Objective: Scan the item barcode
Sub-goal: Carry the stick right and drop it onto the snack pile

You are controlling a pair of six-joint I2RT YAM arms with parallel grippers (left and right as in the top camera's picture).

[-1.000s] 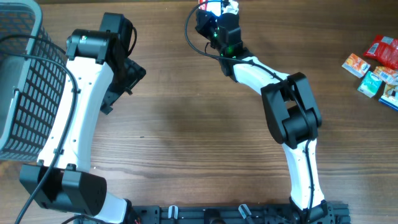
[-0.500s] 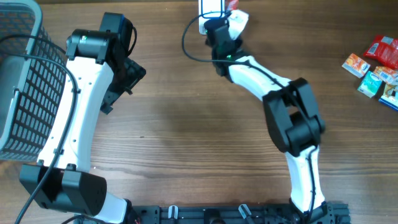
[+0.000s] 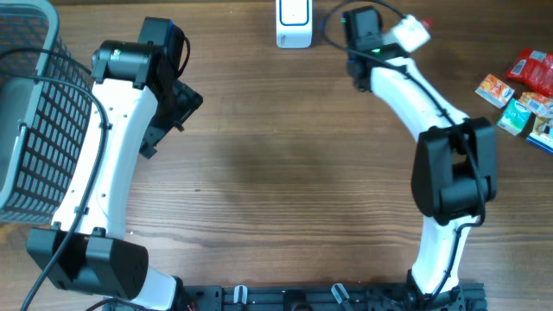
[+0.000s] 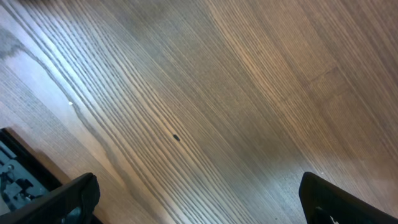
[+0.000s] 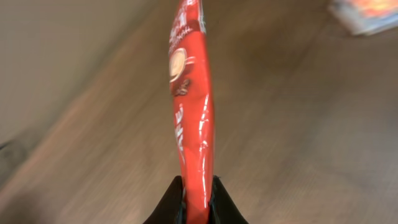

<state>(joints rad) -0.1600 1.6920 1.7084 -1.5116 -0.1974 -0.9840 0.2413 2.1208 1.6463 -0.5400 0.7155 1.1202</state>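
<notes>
**A:** Up by the far edge of the wooden table (image 3: 285, 173), where is the red sachet (image 5: 189, 93) sitting?

**B:** It is hanging edge-on in the right gripper (image 5: 196, 198), whose jaws are pinching one end tight. That is putting it off the wood, near the white scanner (image 3: 293, 22), to its right.

**A:** How is it going to handle?

**B:** I am judging it light, thin and floppy, with slick film. An end pinch is risking a twist, so gripping nearer the body is looking safer. I cannot tell which face is carrying the barcode.

**A:** And the left gripper (image 4: 199, 196)?

**B:** Its jaws are standing wide apart over bare wood, carrying nothing.
</notes>
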